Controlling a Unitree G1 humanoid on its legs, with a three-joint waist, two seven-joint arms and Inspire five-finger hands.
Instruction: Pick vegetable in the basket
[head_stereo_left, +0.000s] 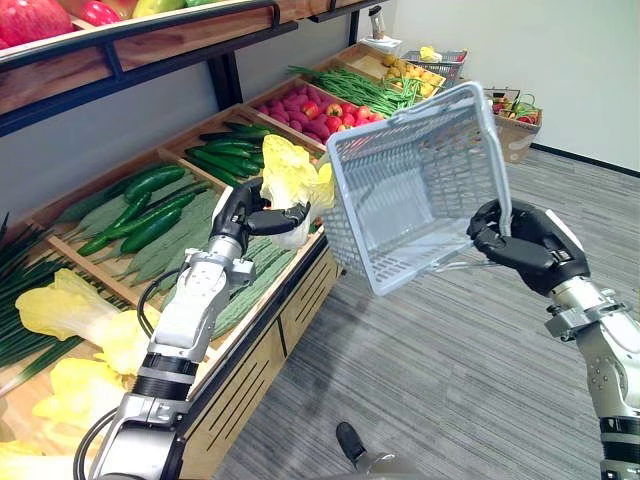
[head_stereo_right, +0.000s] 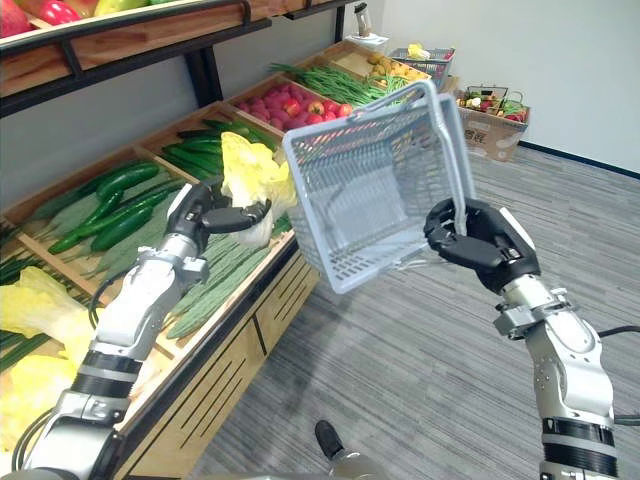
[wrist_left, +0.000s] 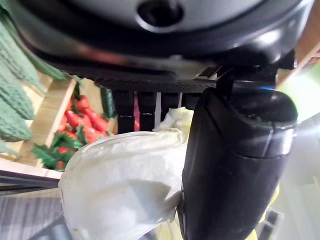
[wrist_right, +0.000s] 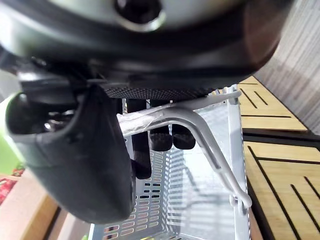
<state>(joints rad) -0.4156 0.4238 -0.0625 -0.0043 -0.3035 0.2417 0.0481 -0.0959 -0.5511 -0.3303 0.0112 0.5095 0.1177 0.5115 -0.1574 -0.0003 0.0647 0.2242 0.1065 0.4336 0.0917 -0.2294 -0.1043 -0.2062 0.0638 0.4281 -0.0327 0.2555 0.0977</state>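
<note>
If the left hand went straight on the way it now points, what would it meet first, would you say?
Most likely the grey basket, at its rim nearest the leafy vegetable that the left hand holds. Depth is hard to judge here.

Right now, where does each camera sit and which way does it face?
Left eye view: on the head, facing down at the produce stand; both arms show, left robot hand gripping a cabbage, right robot hand gripping the basket.
Right eye view: beside it, same scene and arms.
Left wrist view: on the left wrist, looking along that hand at the cabbage.
Right wrist view: on the right wrist, looking past that hand into the basket.
Shared: the eye views match; each wrist view repeats its hand's load.
</note>
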